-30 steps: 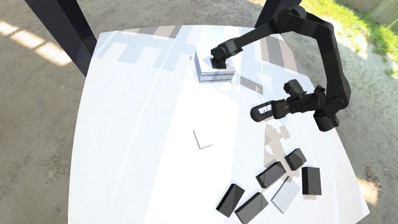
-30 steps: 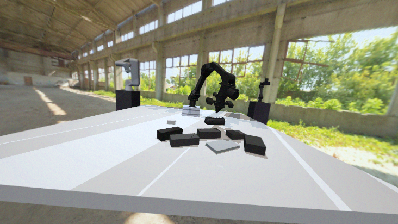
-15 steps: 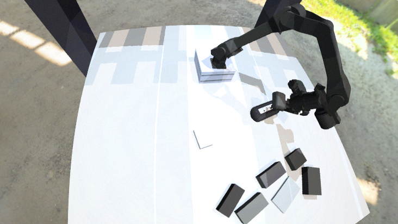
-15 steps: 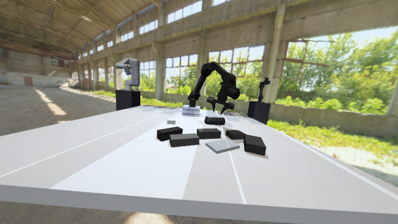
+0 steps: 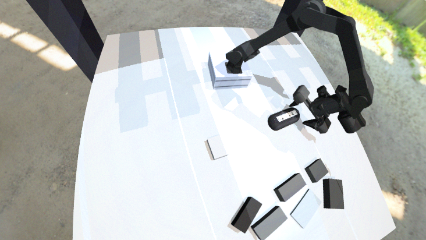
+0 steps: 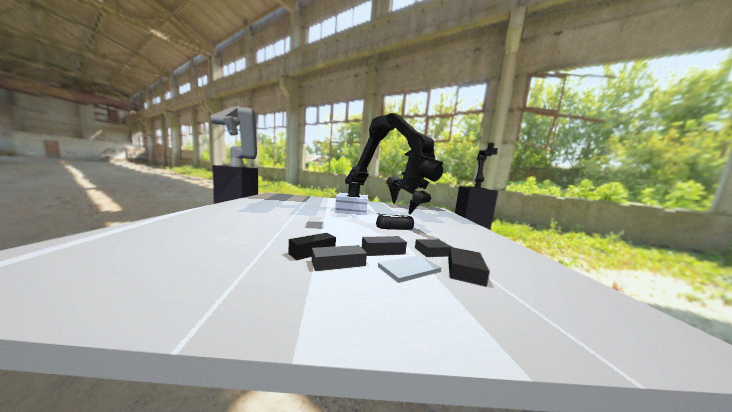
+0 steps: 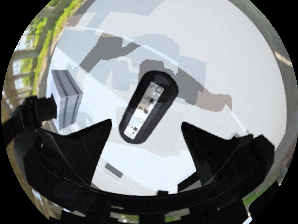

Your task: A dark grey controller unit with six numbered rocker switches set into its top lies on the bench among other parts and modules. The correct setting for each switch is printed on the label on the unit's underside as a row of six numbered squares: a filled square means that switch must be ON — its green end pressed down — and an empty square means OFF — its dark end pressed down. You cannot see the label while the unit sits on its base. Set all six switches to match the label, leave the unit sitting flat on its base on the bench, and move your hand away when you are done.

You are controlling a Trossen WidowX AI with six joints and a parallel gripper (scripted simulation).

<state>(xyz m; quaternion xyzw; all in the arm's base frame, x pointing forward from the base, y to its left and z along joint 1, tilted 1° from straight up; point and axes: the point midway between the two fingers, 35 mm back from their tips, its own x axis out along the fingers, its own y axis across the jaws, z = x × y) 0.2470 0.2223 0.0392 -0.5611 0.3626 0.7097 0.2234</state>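
The dark grey controller unit is a rounded, elongated body lying on the bench with its underside up. A pale label with small printed squares runs along its top, but the squares are too small to read. The switch face is hidden. My gripper is open and empty, its two fingers wide apart. It hangs above the unit; in the wrist view the fingertips stand to either side of the unit's lower part, apart from it.
Several dark blocks, among them one block, and a pale flat plate lie toward the front of the bench. A small pale tile lies left of the unit. My arm's pale base block stands behind.
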